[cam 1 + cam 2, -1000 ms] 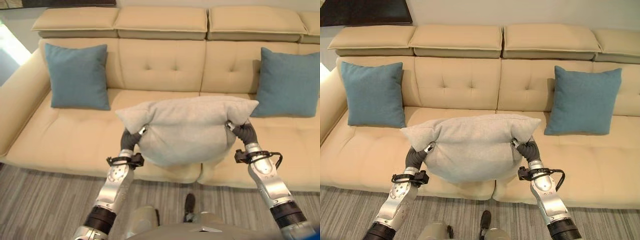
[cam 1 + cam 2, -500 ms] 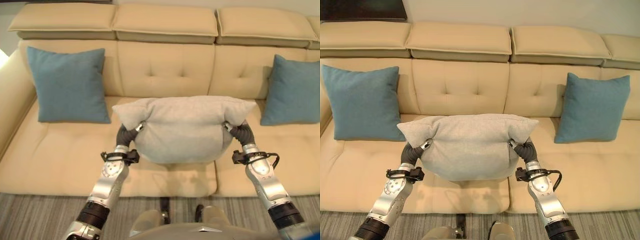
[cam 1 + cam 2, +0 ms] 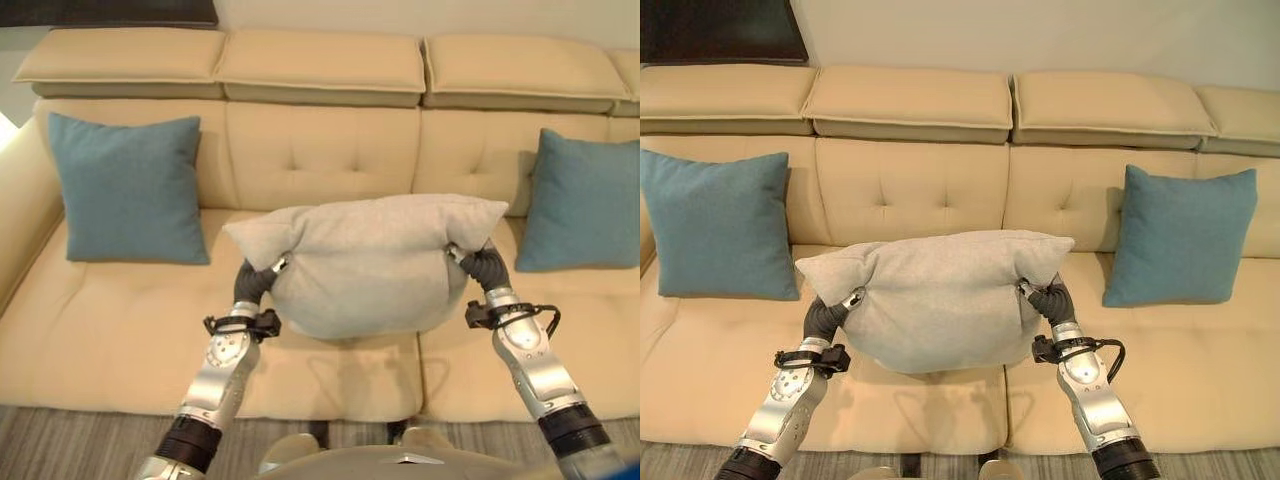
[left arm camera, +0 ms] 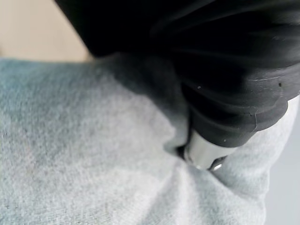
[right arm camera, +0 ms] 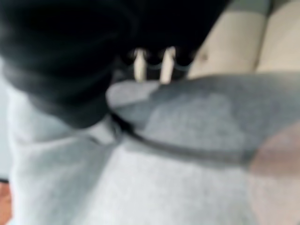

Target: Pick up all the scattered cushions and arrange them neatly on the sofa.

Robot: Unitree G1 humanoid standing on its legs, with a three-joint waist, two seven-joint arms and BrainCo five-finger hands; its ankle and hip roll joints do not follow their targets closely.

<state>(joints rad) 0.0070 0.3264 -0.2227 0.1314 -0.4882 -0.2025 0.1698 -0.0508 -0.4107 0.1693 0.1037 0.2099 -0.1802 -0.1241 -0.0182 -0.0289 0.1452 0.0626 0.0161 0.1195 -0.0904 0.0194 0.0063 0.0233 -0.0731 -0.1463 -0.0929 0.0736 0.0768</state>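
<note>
Both hands, left (image 3: pixel 256 280) and right (image 3: pixel 482 265), grip the grey cushion (image 3: pixel 370 262) above the sofa (image 3: pixel 320 150) seat's middle; wrist views show fingers (image 4: pixel 204 154) pinching cloth. Teal cushions (image 3: pixel 125 188) flank it.

Cream tufted leather sofa (image 3: pixel 940 190) against a pale wall (image 3: pixel 1040 35).
Grey striped carpet (image 3: pixel 60 445) lies before the sofa; a dark framed panel (image 3: pixel 720 30) hangs above its left end.

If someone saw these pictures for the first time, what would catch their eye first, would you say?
A plump grey fabric cushion is held up over the middle seat of the beige tufted sofa, gripped at its sides by the left hand and the right hand. Two teal square cushions lean upright against the backrest, one at the left, one at the right.
</note>
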